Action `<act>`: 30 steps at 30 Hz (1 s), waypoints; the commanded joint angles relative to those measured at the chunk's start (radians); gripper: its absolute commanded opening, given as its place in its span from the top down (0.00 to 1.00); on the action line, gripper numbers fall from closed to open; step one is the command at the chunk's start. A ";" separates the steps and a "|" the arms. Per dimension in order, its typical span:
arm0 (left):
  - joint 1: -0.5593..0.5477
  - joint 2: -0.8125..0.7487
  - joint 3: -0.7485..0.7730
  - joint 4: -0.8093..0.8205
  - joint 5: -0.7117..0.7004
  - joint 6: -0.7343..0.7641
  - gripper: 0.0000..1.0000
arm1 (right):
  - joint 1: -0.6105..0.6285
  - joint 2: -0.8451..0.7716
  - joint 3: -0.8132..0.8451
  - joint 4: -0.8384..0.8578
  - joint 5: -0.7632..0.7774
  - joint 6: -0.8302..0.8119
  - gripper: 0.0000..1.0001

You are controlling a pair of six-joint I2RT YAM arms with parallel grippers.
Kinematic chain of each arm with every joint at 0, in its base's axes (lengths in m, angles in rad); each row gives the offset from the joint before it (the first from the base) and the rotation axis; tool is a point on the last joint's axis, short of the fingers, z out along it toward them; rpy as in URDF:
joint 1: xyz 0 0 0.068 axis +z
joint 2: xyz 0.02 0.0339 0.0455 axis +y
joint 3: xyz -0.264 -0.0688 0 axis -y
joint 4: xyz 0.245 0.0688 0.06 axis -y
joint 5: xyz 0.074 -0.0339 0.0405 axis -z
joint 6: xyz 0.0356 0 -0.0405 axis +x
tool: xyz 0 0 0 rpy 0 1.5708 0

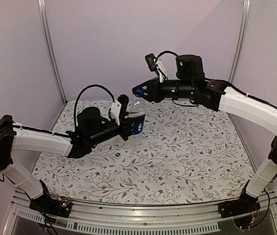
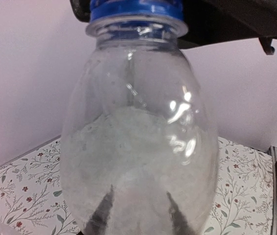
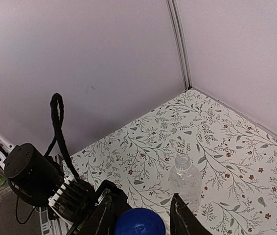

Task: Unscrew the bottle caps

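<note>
The left gripper is clamped on the slim clear plastic bottle with the dark blue label, gripping it around the lower body. In the left wrist view its two dark fingers show through the clear wall at the bottom. The bottle is held above the flower-patterned table with its neck pointing up.

The round blue plastic screw cap is on that neck, and the right gripper has it between its jaws. They are drawn in narrow, with a black finger right against each side of the cap. Whether they are actually squeezing it or only just beside it I cannot tell.

There are two bottles. The second is a plain clear plastic bottle without a label, standing upright on the table with its neck open, well apart from both grippers. It shows clearly only in the right wrist view.

There are also two blue caps. One is on the held bottle. The other, a loose blue cap, lies on the table below the left arm, nearer the front edge than the held bottle.
</note>
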 commanded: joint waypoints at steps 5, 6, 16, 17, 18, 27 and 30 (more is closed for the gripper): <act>-0.014 -0.027 0.018 -0.002 -0.012 0.018 0.72 | 0.005 0.027 0.042 -0.014 -0.027 0.003 0.70; -0.015 -0.027 0.016 -0.002 -0.012 0.018 0.72 | 0.006 0.026 0.042 -0.014 -0.026 0.001 0.72; -0.013 -0.038 -0.014 0.044 0.046 0.038 0.72 | -0.007 0.002 0.028 0.004 -0.120 -0.060 0.96; -0.011 -0.042 -0.019 0.053 0.073 0.042 0.72 | -0.017 -0.002 0.022 0.013 -0.173 -0.088 0.97; -0.009 -0.046 -0.023 0.061 0.105 0.046 0.72 | -0.027 -0.012 0.015 0.018 -0.235 -0.107 0.98; 0.027 -0.046 -0.036 0.168 0.609 0.014 0.72 | -0.115 -0.052 -0.012 -0.044 -0.807 -0.408 0.93; 0.046 -0.014 -0.033 0.256 0.729 -0.073 0.72 | -0.130 -0.023 0.016 -0.078 -0.922 -0.435 0.91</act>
